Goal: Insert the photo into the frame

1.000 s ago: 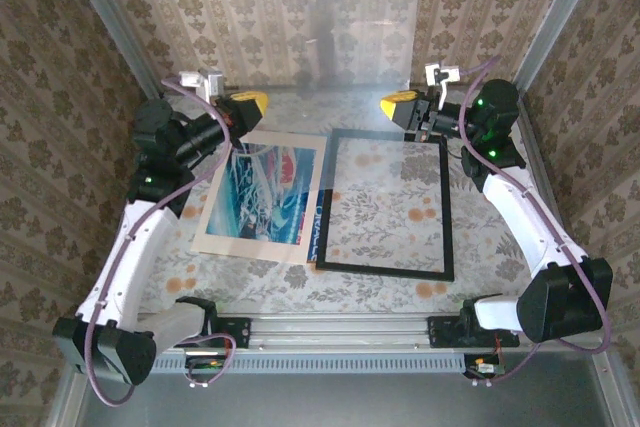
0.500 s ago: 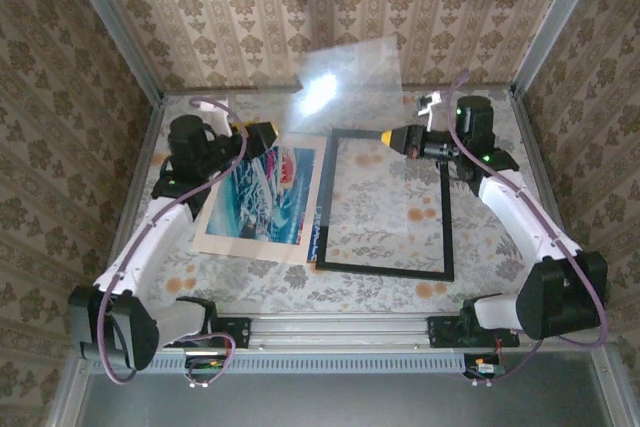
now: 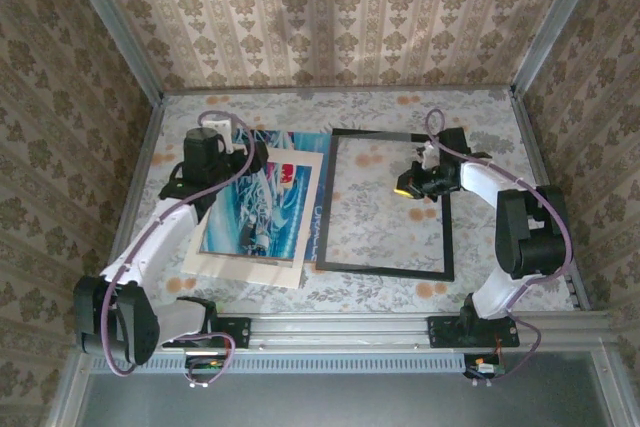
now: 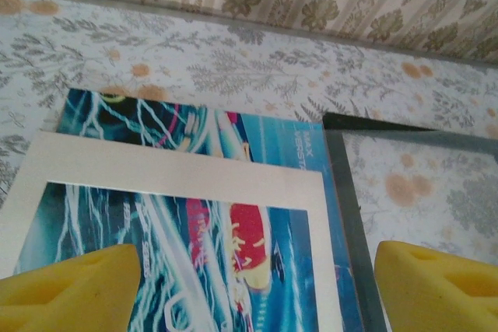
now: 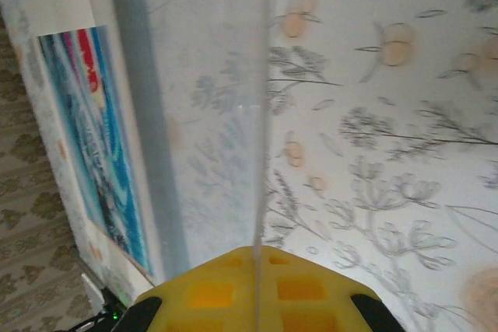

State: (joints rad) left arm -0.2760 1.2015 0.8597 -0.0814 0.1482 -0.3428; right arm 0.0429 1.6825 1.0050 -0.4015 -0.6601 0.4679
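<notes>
While glazing: right gripper (image 3: 408,188) is pinching clear pane (image 5: 261,114) above frame (image 3: 385,269)
Left gripper (image 4: 257,262): gaping above photo (image 3: 255,209)
Next: needing photo-edge pinch

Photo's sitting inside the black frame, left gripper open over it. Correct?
Not inside. The top view shows the photo lying flat to the left of the frame, beside it. The left gripper is open over it, as you say.

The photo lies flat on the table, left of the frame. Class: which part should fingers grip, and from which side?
Probably the left edge of the photo, low from the left. It lies flat, so only an edge can be pinched; the frame sits close beside the right edge, the photo sticks out past the white mat at the far edge, while bare table borders the left.
</notes>
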